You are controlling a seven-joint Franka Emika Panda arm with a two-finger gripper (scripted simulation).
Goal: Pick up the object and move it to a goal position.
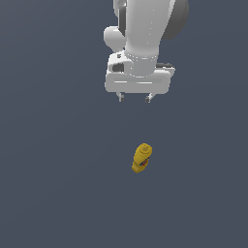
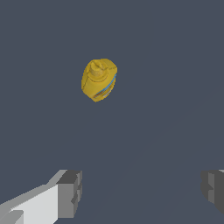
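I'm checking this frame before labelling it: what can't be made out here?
- Goal position: no marker shows in either view.
- Arm: cut off by the exterior view's top edge.
- Bottle label: too small to read in either view.
- Gripper fingers: cropped by the wrist view's edges.

The whole background is one plain surface (image 1: pixel 53 184) of dark grey-blue colour, and it fills both views from edge to edge. It is flat and smooth, with no pattern, no seams and no texture on it. No edge or corner can be seen, so I cannot tell whether it is a floor or a tabletop. The light is soft and even, and the shadows are too faint to make out clearly.
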